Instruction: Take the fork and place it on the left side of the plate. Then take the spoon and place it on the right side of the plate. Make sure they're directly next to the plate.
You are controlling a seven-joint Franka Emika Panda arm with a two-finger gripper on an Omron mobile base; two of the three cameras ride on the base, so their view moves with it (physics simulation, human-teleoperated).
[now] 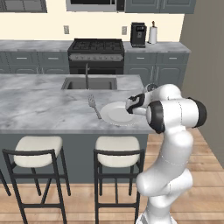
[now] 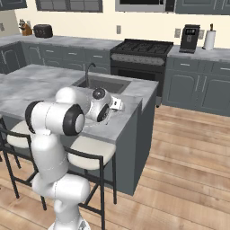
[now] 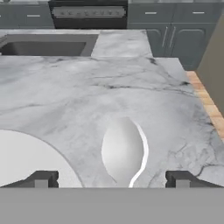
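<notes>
The white plate [image 1: 114,114] lies near the front edge of the grey marble island. The grey fork [image 1: 93,105] rests on the counter right beside its left rim. In the hand view the pale spoon [image 3: 123,151] lies flat on the marble just right of the plate [image 3: 26,157], bowl pointing away. My gripper [image 3: 111,179] hovers low over the spoon's handle end with its fingertips [image 3: 41,178] spread wide on either side, touching nothing. In the left base view the hand [image 1: 136,103] sits over the plate's right edge.
A sink [image 1: 89,83] with a faucet is set into the island behind the plate. The island's right edge [image 3: 192,83] drops to a wooden floor close to the spoon. Two stools [image 1: 117,148] stand below the front edge.
</notes>
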